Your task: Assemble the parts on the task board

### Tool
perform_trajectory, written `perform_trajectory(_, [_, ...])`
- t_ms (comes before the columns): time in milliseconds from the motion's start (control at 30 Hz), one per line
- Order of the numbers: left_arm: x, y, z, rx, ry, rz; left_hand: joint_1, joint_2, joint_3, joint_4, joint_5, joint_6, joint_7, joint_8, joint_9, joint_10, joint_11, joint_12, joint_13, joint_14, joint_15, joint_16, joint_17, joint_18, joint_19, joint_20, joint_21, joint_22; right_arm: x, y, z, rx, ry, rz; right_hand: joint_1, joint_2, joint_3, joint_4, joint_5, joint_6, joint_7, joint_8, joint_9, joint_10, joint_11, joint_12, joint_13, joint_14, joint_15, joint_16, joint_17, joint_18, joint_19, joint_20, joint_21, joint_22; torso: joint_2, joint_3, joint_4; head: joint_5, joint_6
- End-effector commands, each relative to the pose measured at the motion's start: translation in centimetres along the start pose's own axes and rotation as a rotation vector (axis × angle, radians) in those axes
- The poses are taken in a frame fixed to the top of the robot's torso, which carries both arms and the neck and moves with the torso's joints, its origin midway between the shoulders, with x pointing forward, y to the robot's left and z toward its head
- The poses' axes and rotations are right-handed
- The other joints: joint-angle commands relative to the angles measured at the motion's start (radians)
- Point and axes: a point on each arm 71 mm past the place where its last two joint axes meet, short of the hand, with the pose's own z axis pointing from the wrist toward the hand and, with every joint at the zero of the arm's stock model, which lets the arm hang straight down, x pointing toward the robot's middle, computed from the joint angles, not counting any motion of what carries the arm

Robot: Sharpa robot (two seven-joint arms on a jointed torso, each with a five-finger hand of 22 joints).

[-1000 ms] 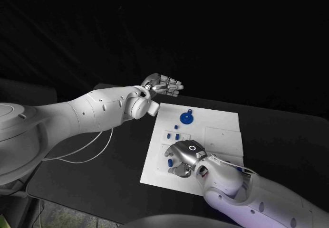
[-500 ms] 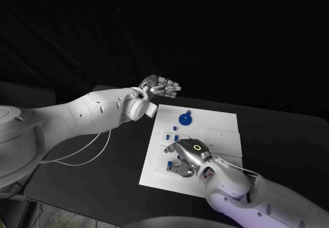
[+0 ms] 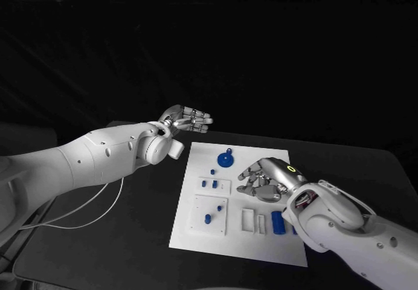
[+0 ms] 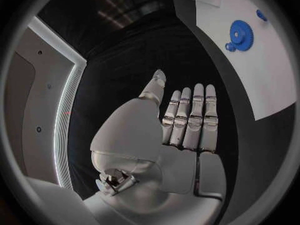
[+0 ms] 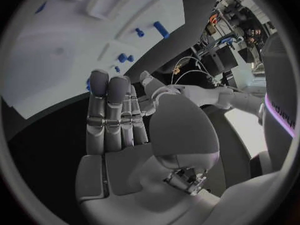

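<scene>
Your right hand [image 3: 266, 180] moves above the task board [image 3: 248, 241], fingers straight and together in the wrist view, holding nothing, probably going to pick next. Your left hand [image 3: 185, 119] hangs off the board's far corner over the black table [image 3: 130, 241], fingers extended, empty, apparently kept clear. The board carries a blue gear [image 3: 226, 159], small blue pegs [image 3: 209, 182], two blue pegs on the square plate, and a blue bar [image 3: 278, 222] by the slots.
</scene>
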Motion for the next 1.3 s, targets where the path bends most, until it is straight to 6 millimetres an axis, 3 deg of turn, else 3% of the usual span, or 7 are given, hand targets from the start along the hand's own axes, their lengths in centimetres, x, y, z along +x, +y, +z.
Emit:
perform_trajectory(33, [0.2, -0.3, -0.4, 0.032, 0.026, -0.016, -0.003, 0.011, -0.005, 0.003, -0.006, -0.006, -0.003, -0.001, 0.000, 0.015, -0.005, 0.002, 0.001, 0.018, -0.003, -0.002, 0.000, -0.003, 0.008, -0.003, 0.007, 0.000, -0.5, -2.4, -0.4, 0.097, 0.093, 0.188, -0.023, 0.009, -0.045, -0.005, 0.030, 0.023, -0.009, -0.001, 0.006, -0.004, -0.021, 0.171, 0.167, 0.008, -0.017, 0.006, 0.008, -0.031, 0.047, -0.018, 0.034, 0.005, -0.008, 0.0053, -0.0083, -0.019, 0.010])
perform_trajectory(200, [-0.2, -0.4, -1.1, 0.036, 0.039, -0.023, -0.006, 0.014, -0.008, 0.005, -0.006, -0.005, -0.004, -0.001, 0.000, 0.040, -0.014, 0.003, 0.001, 0.052, -0.014, 0.000, 0.002, -0.003, 0.028, -0.014, 0.018, 0.004, -1.8, -5.8, -1.4, 0.251, 0.158, 0.250, -0.049, 0.041, -0.053, 0.019, 0.102, 0.060, -0.035, -0.003, 0.049, -0.133, -0.041, 0.518, 0.545, 0.005, -0.029, 0.079, 0.072, -0.045, 0.051, -0.034, 0.162, 0.044, -0.017, 0.0107, -0.0147, -0.035, 0.012])
perform_trajectory(367, [-0.2, -0.4, -1.8, 0.037, 0.055, -0.028, -0.015, 0.012, -0.016, 0.007, -0.006, -0.001, -0.008, -0.001, 0.001, 0.061, -0.020, 0.001, 0.001, 0.081, -0.023, -0.002, 0.001, -0.004, 0.047, -0.024, 0.029, 0.007, -2.0, -7.9, -2.8, 0.414, 0.269, 0.272, -0.064, 0.029, -0.011, 0.050, 0.116, 0.042, -0.038, 0.003, 0.139, -0.116, -0.037, 0.783, 0.914, -0.019, -0.023, 0.164, 0.171, -0.044, 0.053, -0.030, 0.281, 0.091, -0.024, 0.0137, -0.0188, -0.051, 0.009])
perform_trajectory(500, [-0.1, -0.5, -2.1, 0.039, 0.074, -0.024, -0.038, -0.004, -0.031, 0.016, -0.006, 0.000, -0.011, -0.001, 0.001, 0.073, -0.024, 0.001, 0.001, 0.115, -0.033, 0.000, 0.003, -0.004, 0.064, -0.033, 0.039, 0.010, -1.8, -8.8, -3.9, 0.526, 0.391, 0.261, -0.103, 0.034, -0.021, 0.074, 0.089, 0.020, -0.032, -0.002, 0.159, -0.097, -0.032, 0.784, 0.947, -0.013, -0.022, 0.201, 0.227, -0.039, 0.053, -0.028, 0.312, 0.104, -0.032, 0.0140, -0.0217, -0.062, 0.007])
perform_trajectory(667, [0.1, -0.6, -2.4, 0.043, 0.090, -0.021, -0.061, -0.019, -0.036, 0.027, -0.006, 0.000, -0.015, -0.001, 0.001, 0.080, -0.027, 0.002, 0.001, 0.121, -0.035, -0.003, 0.001, -0.009, 0.066, -0.037, 0.041, 0.010, -1.4, -9.4, -4.9, 0.616, 0.523, 0.212, -0.168, 0.019, -0.008, 0.136, -0.018, -0.014, -0.019, -0.002, 0.177, -0.101, -0.024, 0.749, 0.961, -0.016, -0.015, 0.207, 0.262, -0.035, 0.049, -0.020, 0.309, 0.109, -0.040, 0.0106, -0.0253, -0.066, 0.005])
perform_trajectory(967, [0.4, -0.6, -2.5, 0.044, 0.108, -0.026, -0.092, -0.014, -0.035, 0.055, -0.007, 0.000, -0.021, 0.000, 0.001, 0.094, -0.038, 0.000, 0.001, 0.152, -0.046, -0.002, 0.001, -0.017, 0.078, -0.048, 0.047, 0.008, -1.1, -9.2, -5.0, 0.633, 0.567, 0.160, -0.181, 0.001, -0.010, 0.163, -0.040, -0.022, -0.018, -0.002, 0.199, -0.083, -0.022, 0.733, 1.009, -0.009, -0.015, 0.210, 0.310, -0.037, 0.052, -0.020, 0.323, 0.125, -0.043, 0.0057, -0.0248, -0.072, 0.002])
perform_trajectory(1300, [0.7, -0.6, -2.6, 0.045, 0.123, -0.031, -0.094, -0.015, -0.035, 0.060, -0.007, 0.001, -0.020, 0.000, 0.001, 0.094, -0.038, 0.000, 0.001, 0.154, -0.047, -0.003, 0.000, -0.018, 0.082, -0.050, 0.048, 0.006, -0.6, -8.9, -4.7, 0.628, 0.557, 0.091, -0.191, -0.017, -0.011, 0.208, -0.046, -0.016, -0.021, -0.002, 0.202, -0.075, -0.025, 0.715, 1.027, -0.005, -0.017, 0.204, 0.333, -0.040, 0.053, -0.021, 0.335, 0.136, -0.041, 0.0066, -0.0251, -0.074, -0.007])
